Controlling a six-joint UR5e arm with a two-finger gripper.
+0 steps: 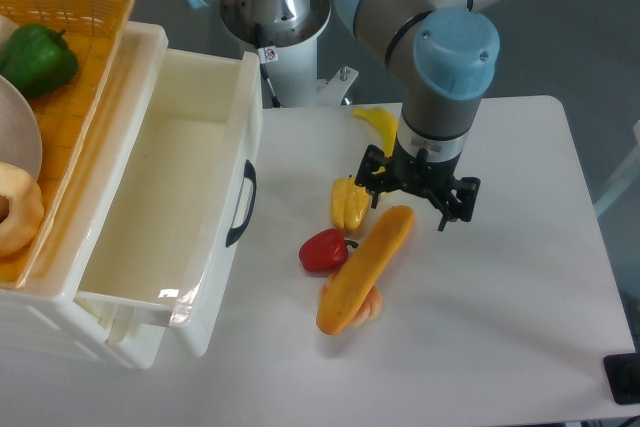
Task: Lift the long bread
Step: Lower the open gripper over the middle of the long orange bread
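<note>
The long bread (365, 269) is a smooth orange-yellow loaf lying diagonally on the white table, its upper end pointing up-right. Its lower end rests over a small pale bun (374, 305). My gripper (413, 201) hangs straight down over the loaf's upper end. Its two black fingers (373, 179) are spread wide, one on each side of that end. The gripper is open and I see no contact with the loaf.
A red pepper (322, 250) and a yellow pepper (347, 204) lie just left of the loaf, and a banana (380, 125) lies behind the gripper. A white bin (170, 207) and an orange basket (75, 87) holding a green pepper (38, 59) stand at the left.
</note>
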